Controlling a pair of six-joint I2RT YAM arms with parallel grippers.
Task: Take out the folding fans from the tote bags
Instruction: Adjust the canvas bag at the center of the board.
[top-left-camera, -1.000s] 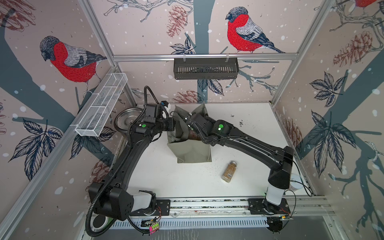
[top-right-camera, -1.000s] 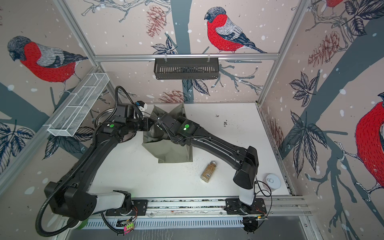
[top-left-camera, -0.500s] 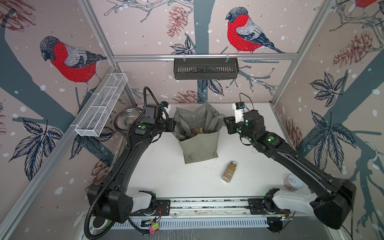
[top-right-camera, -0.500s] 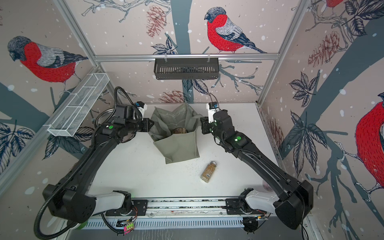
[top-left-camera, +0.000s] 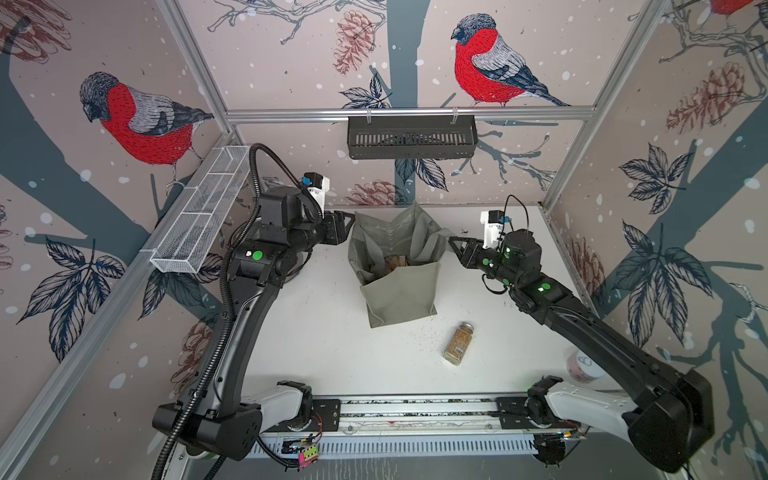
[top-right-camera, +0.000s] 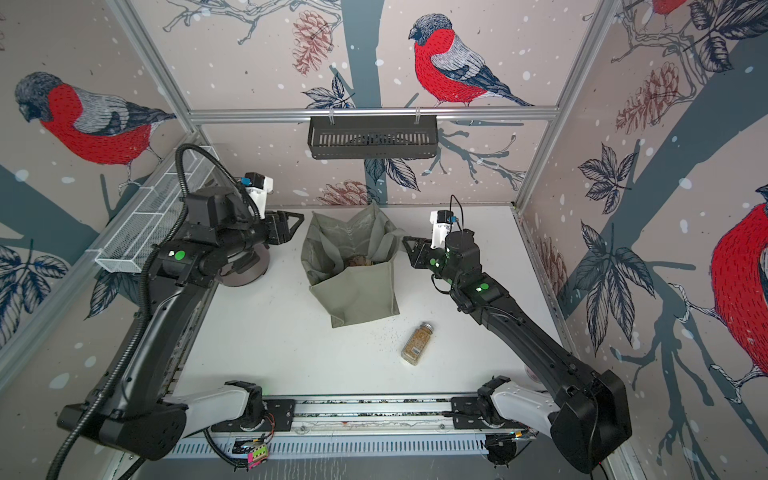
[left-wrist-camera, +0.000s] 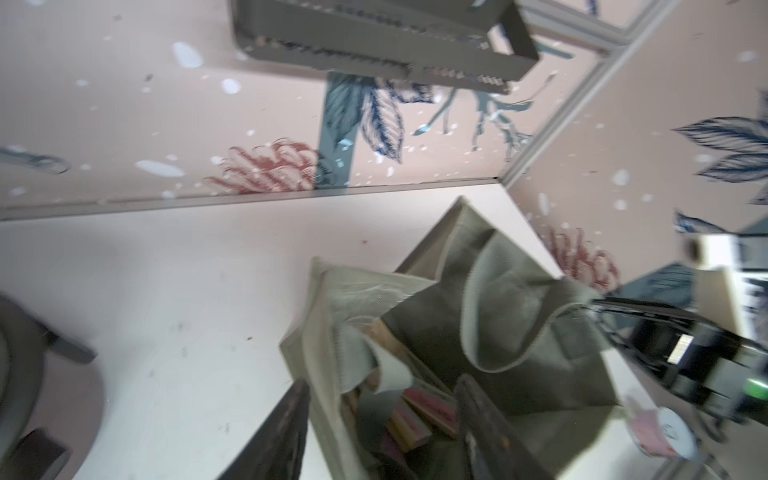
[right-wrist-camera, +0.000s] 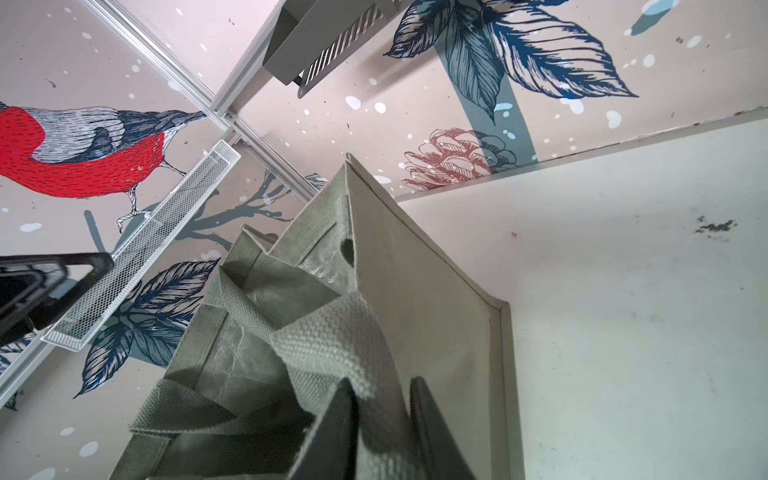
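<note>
Right gripper (right-wrist-camera: 381, 384) clenched on a strap of the tote bag (top-left-camera: 401, 291), at its right rim. Left gripper (top-left-camera: 350, 227) released, jaws spread, at the left rim. One bag, frame centre in both top views, upright, mouth open. Folding fans (left-wrist-camera: 419, 409) inside: pink and bamboo ends, count unclear. One spice jar (top-left-camera: 458, 344) lying lower right of bag. One steel pot (top-right-camera: 249, 274) at left, half hidden under left arm.
</note>
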